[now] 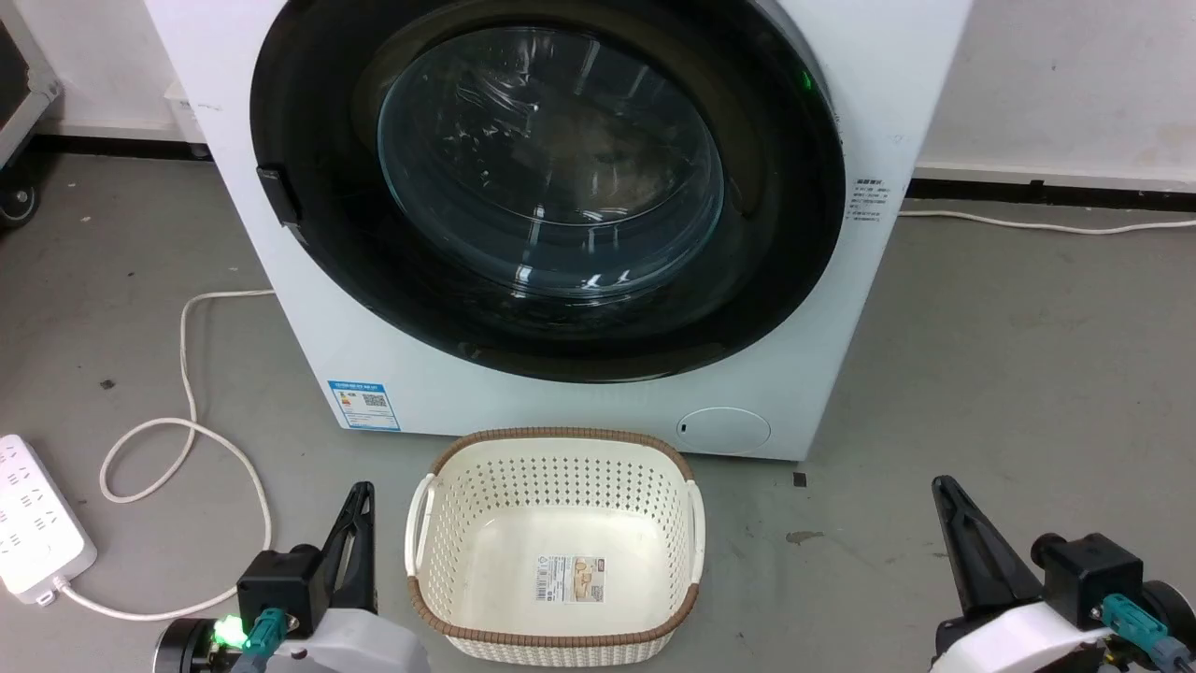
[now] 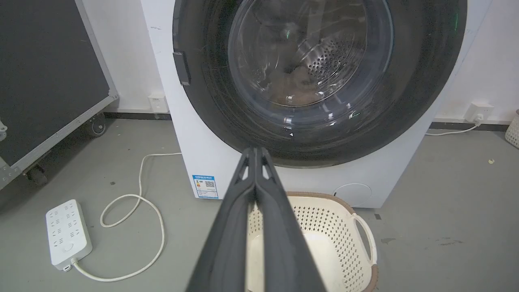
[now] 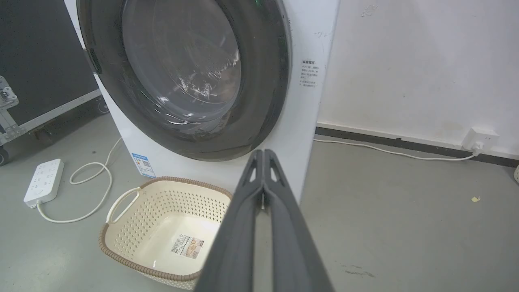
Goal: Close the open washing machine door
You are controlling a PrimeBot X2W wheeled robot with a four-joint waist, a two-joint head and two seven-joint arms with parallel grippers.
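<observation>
Washing machine door (image 1: 551, 178): lies flat against the front of the washing machine (image 1: 523, 402), black rim flush all round; at 12 o'clock from the basket in the head view.
Door glass: clear bulging bowl; the left wrist view shows the perforated steel drum through it.
Door catch (image 1: 278, 194): dark tab at 9 o'clock on the rim.
Left claw (image 1: 363, 492): clenched, its 2 fingers pressed together with nothing between; over the floor (image 1: 1028, 374) at 9 o'clock of the basket, apart from it.
Right claw (image 1: 942, 486): clenched on nothing; at 3 o'clock of the basket, well apart.
Basket (image 1: 551, 437): cream, perforated, brown rim, on the floor just before the machine.
Sticker (image 1: 364, 405): blue, at 7 o'clock of the door.
Round flap (image 1: 724, 430): at 5 o'clock of the door.
Power strip (image 1: 33, 523): white, on the floor at 9 o'clock of the left claw; its cable (image 1: 187, 374) loops toward the machine.
</observation>
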